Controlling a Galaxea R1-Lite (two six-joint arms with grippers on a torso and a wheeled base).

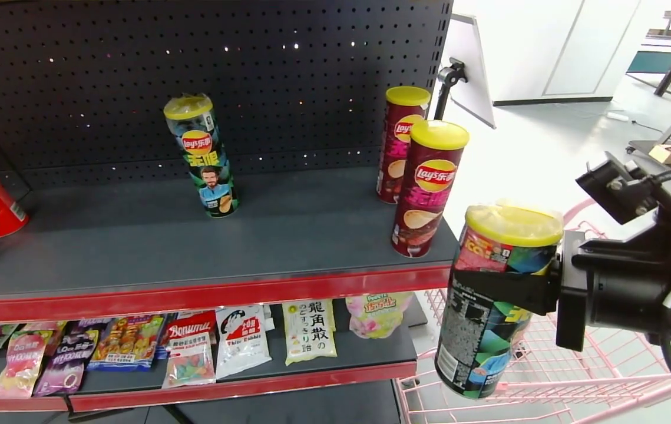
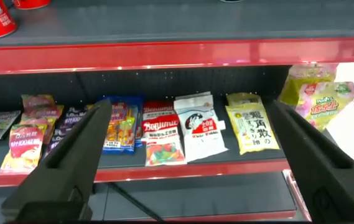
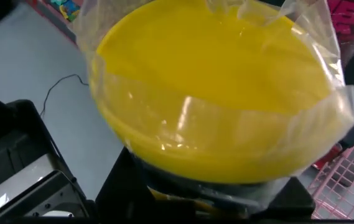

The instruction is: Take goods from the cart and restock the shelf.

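Clamping the tall green-and-black chip can with a yellow plastic lid [image 1: 482,330] high on its body, the right claw [image 1: 503,288] holds it near upright, just off the right end of the dark grey shelf with a red edge [image 1: 135,247], above the pink wire cart [image 1: 547,377]. Probably light, stiff yet crushable, with a slick wrap, so a mid-body grip seems safest. The left claw [image 2: 190,109] gapes empty before the lower shelf's snack bags [image 2: 189,134]

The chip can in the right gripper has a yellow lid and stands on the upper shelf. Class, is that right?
No. The chip can in the right gripper has a yellow lid, but the head view shows it held in the air past the right end of the shelf, over the pink cart.
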